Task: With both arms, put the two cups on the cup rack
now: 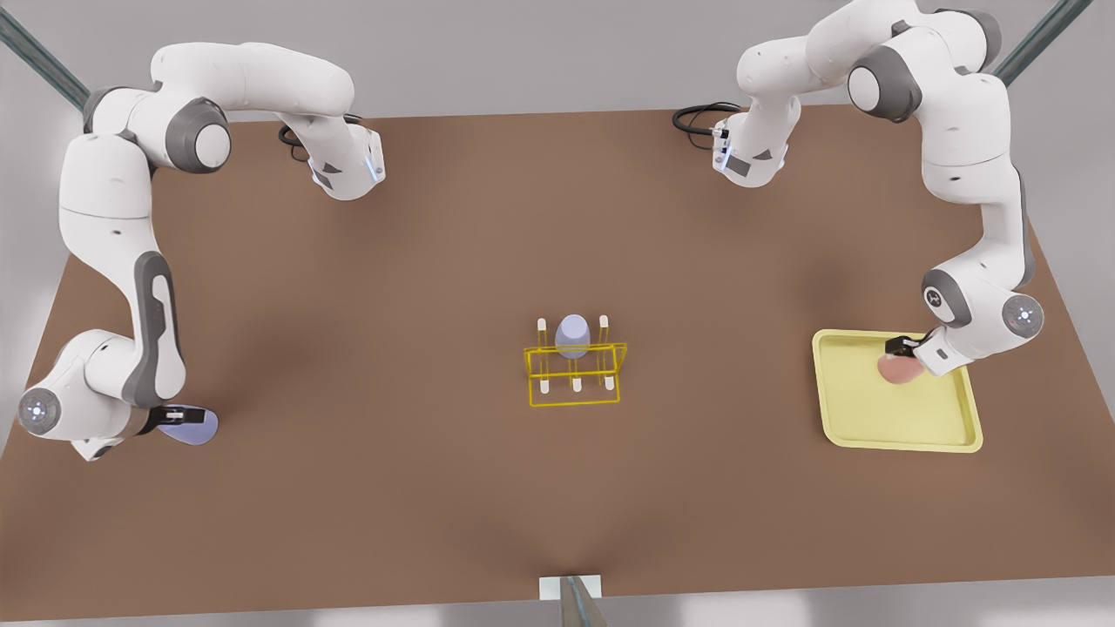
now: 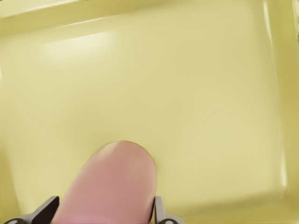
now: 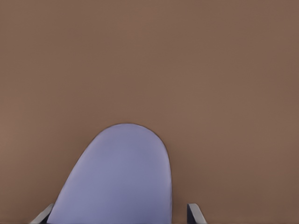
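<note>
The left tool [image 1: 902, 350] sat over the pale-yellow tray [image 1: 897, 427] at the front view's right, its two fingers [image 2: 46, 211] set either side of the pink cup [image 1: 900, 368]. In the left wrist view the fingers flanked the cup's sides closely, but whether they actually pressed on it could not be told. The pink cup lay at the far-middle part of the tray, and whether it touched the tray floor could not be made out.

The right tool [image 1: 172, 416] was at the near left of the tabletop [image 1: 435, 261], with the lavender cup [image 1: 196, 427] between its fingers [image 3: 195, 213]. On one side a gap showed between finger and cup, so the tool looked parted around it rather than clamped.

The cup rack [image 1: 575, 374] stood mid-tabletop, well apart from both tools, and a second lavender cup [image 1: 572, 335] already sat on one of its far pegs.

By my judgement these cups were light, rigid and smooth-walled. Their taper would let a loose pinch slide toward the narrow end, so the hold belonged square across the body, nearer the wider part, with firm pressure. They looked hollow, so each had to be carried mouth-down onto a free peg.
</note>
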Robot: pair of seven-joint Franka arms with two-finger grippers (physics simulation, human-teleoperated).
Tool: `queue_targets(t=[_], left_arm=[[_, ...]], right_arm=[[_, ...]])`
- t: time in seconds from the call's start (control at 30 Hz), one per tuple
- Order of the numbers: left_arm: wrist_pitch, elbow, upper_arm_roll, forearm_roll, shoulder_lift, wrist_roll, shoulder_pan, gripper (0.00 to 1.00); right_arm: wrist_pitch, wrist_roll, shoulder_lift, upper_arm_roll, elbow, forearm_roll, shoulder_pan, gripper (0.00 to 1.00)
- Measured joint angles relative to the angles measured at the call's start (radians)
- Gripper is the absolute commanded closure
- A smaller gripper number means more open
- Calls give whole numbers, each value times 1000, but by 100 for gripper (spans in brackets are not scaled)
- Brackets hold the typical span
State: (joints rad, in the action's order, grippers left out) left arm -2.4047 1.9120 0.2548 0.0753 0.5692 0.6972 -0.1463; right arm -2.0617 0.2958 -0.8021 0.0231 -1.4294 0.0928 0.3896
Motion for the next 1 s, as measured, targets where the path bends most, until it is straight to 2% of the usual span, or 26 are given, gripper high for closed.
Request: queue_targets(t=[0.3,0.33,0.37,0.47,0.8,0.9,1.0], left_arm=[[28,-3,-6,6,-13,58,6,11],[32,-3,-6,6,-14,62,7,15],[36,-3,-7,6,-14,65,7,15],[44,-4,-10,6,-15,72,9,15],[111,-15,-26,33,-60,57,39,16],[186,-83,-37,46,-77,8,106,16],[298,-205,-111,62,-75,-69,123,17]], right_arm=[[-18,34,2,5,-20,4,0,0],[-18,37,2,6,-20,3,1,0],[-19,39,2,6,-20,2,1,1],[-20,47,2,7,-20,-1,2,13],[-15,77,3,9,-14,-40,4,19],[-13,85,6,14,-13,-50,3,19],[-4,98,15,37,-11,-85,1,19]])
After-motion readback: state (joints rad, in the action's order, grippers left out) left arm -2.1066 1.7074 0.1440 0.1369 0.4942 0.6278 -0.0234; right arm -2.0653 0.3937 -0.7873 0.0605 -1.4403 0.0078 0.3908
